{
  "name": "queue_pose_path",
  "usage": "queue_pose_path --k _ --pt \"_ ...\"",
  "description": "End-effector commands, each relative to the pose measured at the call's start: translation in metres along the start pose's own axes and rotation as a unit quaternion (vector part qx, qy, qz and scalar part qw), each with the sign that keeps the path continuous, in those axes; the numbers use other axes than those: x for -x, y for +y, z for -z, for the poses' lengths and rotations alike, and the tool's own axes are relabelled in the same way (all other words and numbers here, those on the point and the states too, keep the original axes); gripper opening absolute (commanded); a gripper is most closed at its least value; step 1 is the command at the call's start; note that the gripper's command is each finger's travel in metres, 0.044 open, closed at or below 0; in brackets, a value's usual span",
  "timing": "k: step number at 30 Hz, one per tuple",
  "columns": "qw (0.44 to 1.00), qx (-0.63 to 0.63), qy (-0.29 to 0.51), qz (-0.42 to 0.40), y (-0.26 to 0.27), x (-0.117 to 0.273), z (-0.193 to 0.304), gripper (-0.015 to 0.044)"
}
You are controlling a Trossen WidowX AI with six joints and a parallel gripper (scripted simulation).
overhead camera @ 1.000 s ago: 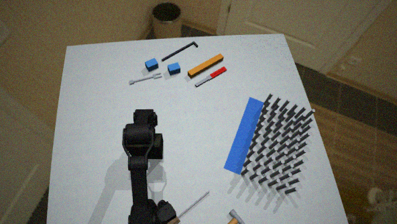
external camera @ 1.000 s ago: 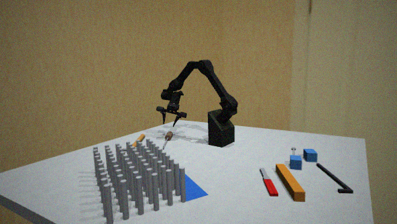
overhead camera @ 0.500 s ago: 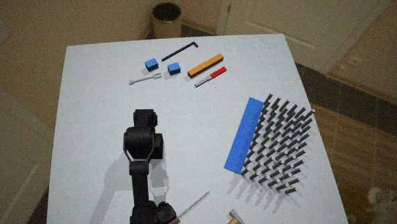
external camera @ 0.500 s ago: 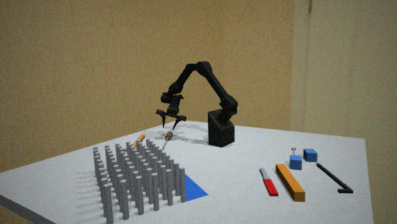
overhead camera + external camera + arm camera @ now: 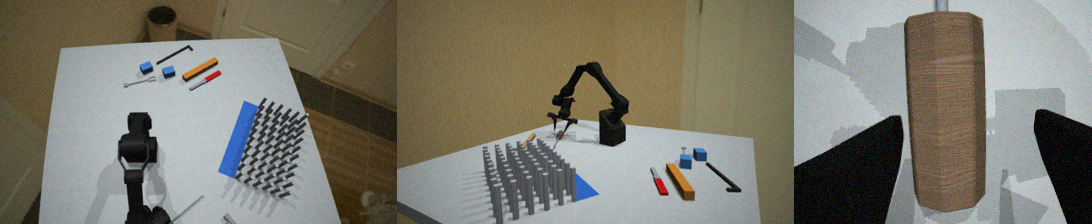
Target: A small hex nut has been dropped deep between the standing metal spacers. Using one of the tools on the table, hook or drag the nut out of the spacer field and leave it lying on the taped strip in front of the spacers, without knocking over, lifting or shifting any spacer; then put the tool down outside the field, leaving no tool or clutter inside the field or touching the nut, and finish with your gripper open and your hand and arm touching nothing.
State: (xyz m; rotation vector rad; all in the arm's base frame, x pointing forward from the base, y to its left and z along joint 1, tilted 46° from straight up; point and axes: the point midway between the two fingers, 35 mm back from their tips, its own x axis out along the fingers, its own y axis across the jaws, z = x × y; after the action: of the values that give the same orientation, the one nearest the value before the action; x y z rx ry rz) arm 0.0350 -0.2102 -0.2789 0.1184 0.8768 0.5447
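My gripper (image 5: 560, 131) (image 5: 970, 123) is open above the table, its fingertips on either side of a brown wooden handle (image 5: 560, 135) (image 5: 944, 110). The handle is nearer the left finger in the wrist view, with a gap to the right one. Its thin grey shaft (image 5: 188, 208) (image 5: 942, 5) points toward the spacer side. Grey metal spacers (image 5: 284, 194) (image 5: 546, 192) stand in rows, with the blue taped strip (image 5: 238, 141) (image 5: 585, 191) along their near side. A tiny ring (image 5: 270, 165) among the spacers may be the nut; it is too small to be sure.
An orange-handled tool (image 5: 228, 218) (image 5: 530, 137) lies near the wooden-handled one. Across the table lie a black hooked rod (image 5: 172, 55) (image 5: 720, 176), an orange bar (image 5: 200, 69) (image 5: 679, 181), a red-handled tool (image 5: 212, 76) (image 5: 660, 186), a grey forked tool (image 5: 139, 82) and two blue blocks.
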Motion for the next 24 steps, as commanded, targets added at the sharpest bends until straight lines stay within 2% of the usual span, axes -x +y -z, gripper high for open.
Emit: queue_pose_path --k 1,11,24 --pt "1.000 -0.004 -0.005 -0.003 0.005 -0.009 0.000 0.0280" --pt "1.000 -0.004 -0.005 -0.003 0.010 -0.022 0.003 0.0280" --pt "1.000 -0.004 -0.005 -0.003 0.010 -0.022 0.003 0.0193"
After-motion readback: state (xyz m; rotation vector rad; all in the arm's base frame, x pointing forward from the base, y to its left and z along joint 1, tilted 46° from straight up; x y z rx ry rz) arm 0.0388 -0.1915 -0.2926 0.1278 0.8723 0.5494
